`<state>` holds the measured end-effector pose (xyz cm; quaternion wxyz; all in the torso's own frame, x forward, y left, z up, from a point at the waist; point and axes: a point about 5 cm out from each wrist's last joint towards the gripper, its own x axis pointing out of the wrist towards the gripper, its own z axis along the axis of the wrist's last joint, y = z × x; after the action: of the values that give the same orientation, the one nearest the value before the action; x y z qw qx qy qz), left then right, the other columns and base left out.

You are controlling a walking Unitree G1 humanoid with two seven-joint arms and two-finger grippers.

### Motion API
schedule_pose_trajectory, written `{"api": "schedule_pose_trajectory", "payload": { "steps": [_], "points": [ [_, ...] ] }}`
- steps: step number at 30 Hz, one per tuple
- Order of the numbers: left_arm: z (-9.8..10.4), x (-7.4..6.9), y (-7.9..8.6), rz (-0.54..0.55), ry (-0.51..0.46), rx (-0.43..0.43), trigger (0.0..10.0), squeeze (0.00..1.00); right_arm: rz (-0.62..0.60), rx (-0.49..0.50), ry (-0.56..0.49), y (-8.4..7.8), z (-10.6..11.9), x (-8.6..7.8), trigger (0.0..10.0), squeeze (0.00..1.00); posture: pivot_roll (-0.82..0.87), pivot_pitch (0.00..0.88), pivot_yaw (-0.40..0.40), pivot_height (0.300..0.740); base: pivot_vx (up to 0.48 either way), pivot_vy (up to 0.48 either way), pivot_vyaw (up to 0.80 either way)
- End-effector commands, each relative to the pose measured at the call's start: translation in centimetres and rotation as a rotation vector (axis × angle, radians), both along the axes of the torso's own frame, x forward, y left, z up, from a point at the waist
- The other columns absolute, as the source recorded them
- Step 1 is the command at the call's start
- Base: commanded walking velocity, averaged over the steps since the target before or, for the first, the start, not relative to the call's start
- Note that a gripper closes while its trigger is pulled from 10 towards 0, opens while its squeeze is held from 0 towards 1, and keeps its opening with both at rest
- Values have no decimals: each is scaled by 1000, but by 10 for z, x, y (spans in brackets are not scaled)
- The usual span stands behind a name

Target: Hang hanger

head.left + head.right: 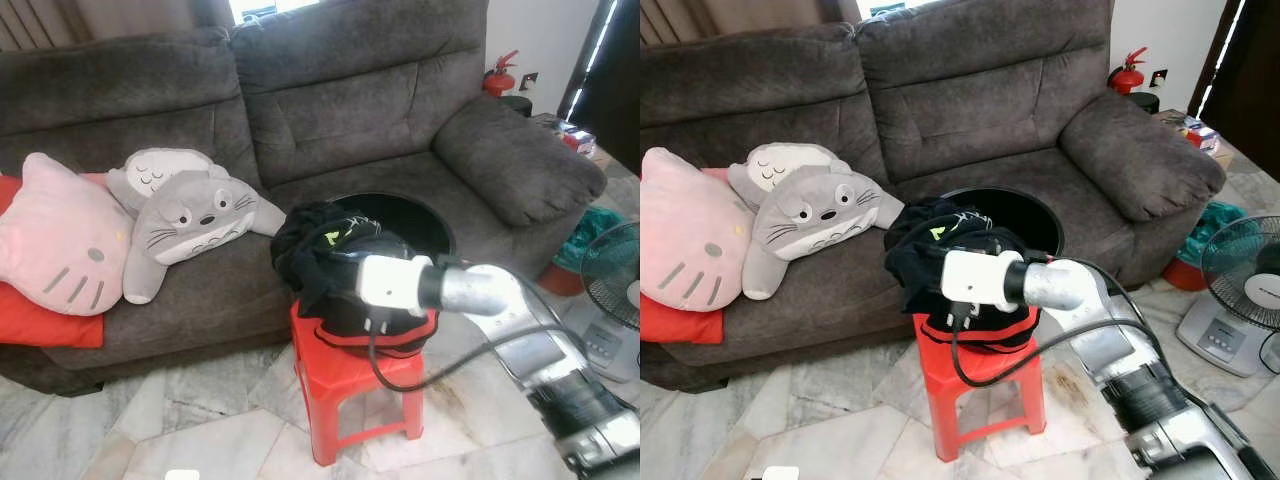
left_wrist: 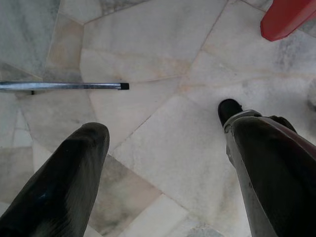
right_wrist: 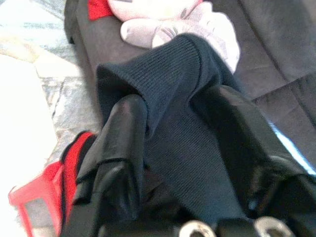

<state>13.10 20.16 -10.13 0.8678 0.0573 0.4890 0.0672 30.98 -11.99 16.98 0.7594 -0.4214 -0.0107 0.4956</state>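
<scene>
A dark grey sofa (image 1: 330, 110) fills the background, with a pink cat cushion (image 1: 55, 240) and 2 grey plush toys (image 1: 185, 220) resting against its left end. In front of it stands a red stool (image 1: 345, 395) that raises a black basket (image 1: 405, 215) of dark clothes (image 1: 315, 250) to arm height, probably so the robot can reach in without bending. The right gripper (image 3: 182, 148) is buried in that pile; the right wrist view shows its 2 black fingers spread apart, with navy ribbed knit (image 3: 182, 98) between them. No hanger can be made out, so the task's object may lie under the clothes or elsewhere. The left gripper (image 2: 163, 163) hangs idle, fingers spread apart and empty, over the marble floor (image 2: 148, 59), where a thin metal rod (image 2: 64, 86) lies.
</scene>
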Motion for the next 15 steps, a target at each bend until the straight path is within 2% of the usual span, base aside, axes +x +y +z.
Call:
{"api": "schedule_pose_trajectory", "payload": {
  "steps": [1,5,11,15],
  "points": [
    [-1,-4,3,-11,25,13,10000,0,5,8,-24,2,8,-2,10000,1000,-290,0,155,740,0,0,0],
    [-2,-4,-1,-18,29,12,10000,0,-62,19,-34,-11,10,-13,10000,1000,-297,0,158,740,0,0,0],
    [-2,-5,-2,-21,32,12,10000,0,-133,78,-70,-16,21,-17,10000,1000,-303,0,161,740,0,0,0],
    [-3,-17,14,-11,44,20,10000,0,-265,125,-146,-28,32,-17,10000,1000,-308,0,158,740,0,0,0]
  ]
}}
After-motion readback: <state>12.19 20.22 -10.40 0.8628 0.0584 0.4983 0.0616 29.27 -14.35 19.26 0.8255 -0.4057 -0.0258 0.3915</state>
